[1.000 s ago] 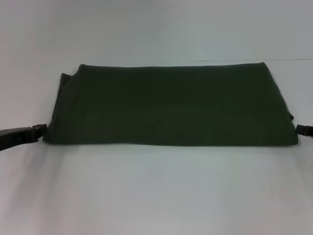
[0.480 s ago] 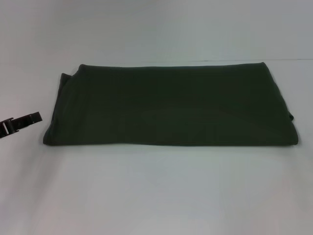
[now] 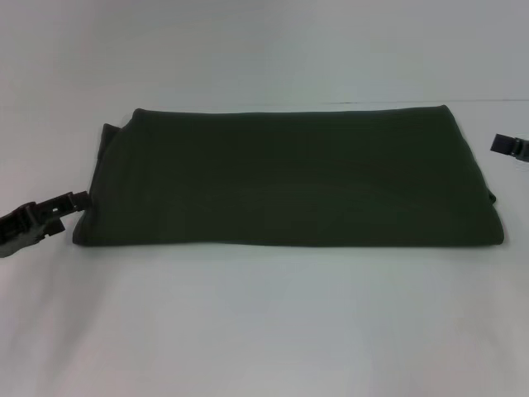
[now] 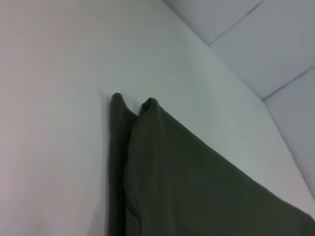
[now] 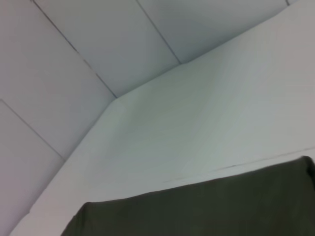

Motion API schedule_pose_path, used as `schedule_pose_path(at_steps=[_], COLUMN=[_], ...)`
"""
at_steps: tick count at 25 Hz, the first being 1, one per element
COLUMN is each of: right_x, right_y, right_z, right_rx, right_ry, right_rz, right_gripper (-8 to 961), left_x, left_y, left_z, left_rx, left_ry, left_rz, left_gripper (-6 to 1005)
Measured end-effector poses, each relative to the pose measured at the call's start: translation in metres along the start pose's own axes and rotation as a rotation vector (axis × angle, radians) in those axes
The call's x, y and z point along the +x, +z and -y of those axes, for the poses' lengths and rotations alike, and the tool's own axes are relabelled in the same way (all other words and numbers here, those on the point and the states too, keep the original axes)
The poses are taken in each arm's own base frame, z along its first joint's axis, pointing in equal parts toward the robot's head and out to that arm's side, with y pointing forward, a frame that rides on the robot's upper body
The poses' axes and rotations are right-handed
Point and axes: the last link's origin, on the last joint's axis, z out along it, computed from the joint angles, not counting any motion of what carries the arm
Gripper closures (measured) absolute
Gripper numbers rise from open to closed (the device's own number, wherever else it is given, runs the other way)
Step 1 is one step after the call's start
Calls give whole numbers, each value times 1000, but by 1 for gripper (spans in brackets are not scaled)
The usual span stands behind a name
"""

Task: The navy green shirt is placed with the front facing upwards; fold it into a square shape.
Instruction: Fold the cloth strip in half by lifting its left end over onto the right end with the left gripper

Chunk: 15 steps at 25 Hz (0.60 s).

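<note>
The shirt [image 3: 289, 178] lies flat in the middle of the white desk [image 3: 264, 331], folded into a wide dark-green rectangle with only plain cloth showing on top, no lettering in sight. Its long folded edge runs along the near side, and at its far-left corner a bit of an under layer sticks out past the top layer. The left claw [image 3: 78, 200] sits low at the shirt's left end, near the front-left corner, its tip right at the cloth edge; whether it touches the cloth I cannot tell, nor whether its fingers are apart or together. The right claw [image 3: 506, 145] shows only as a small dark tip at the right edge of the head view, just off the shirt's right end, toward the far corner, with a strip of bare desk between them; how its fingers stand I cannot tell either. The left wrist view looks along the shirt [image 4: 197, 187], where two folded layers end in two rounded corners side by side. The right wrist view shows one straight edge of the shirt [image 5: 206, 211] against the desk.
</note>
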Motion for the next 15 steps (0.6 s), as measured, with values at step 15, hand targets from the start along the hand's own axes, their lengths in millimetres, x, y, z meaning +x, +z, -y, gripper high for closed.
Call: schedule_pose_path(at_steps=[15], right_x=[-23], right_y=[18], right_z=[-14], right_rx=[-42], right_ry=[-46], right_rz=[8], right_gripper=[44], left_x=[0], left_y=[7], left_z=[3], left_rx=[67], left_ry=[-245], left_rz=[60], left_gripper=[112])
